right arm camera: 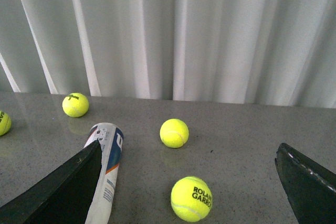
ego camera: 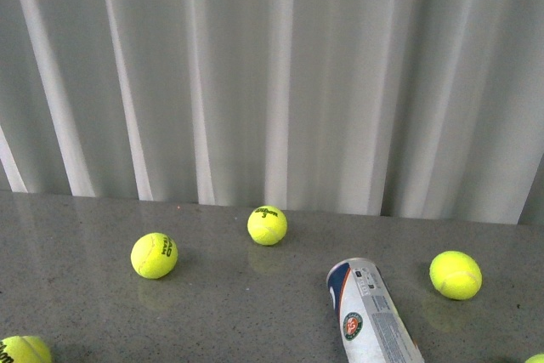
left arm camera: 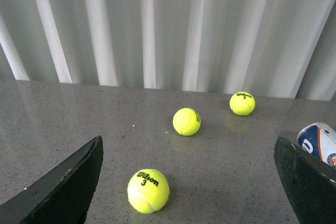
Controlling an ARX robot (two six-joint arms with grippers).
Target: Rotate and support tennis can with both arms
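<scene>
Right wrist view: tennis can [right arm camera: 110, 171] lies adj. right gripper [right arm camera: 189, 153], jaws apart.

The tennis can [ego camera: 374, 312] is down on its side, well short of the curtain [ego camera: 272, 74]. One end is aimed at the curtain and its length runs away from it, angled a touch off square. The white-and-navy label faces up, with the round red-and-green emblem showing and fine print alongside.

The left gripper [left arm camera: 188, 145] faces the curtain, its flat black fingers [left arm camera: 63, 187] spread wide with nothing between them; the can's curtain-side end peeks out beside one finger. The right gripper [right arm camera: 189, 144] faces the curtain too, jaws wide apart and empty. One dark finger [right arm camera: 58, 187] overlaps the can's side, and contact is impossible to judge.
</scene>
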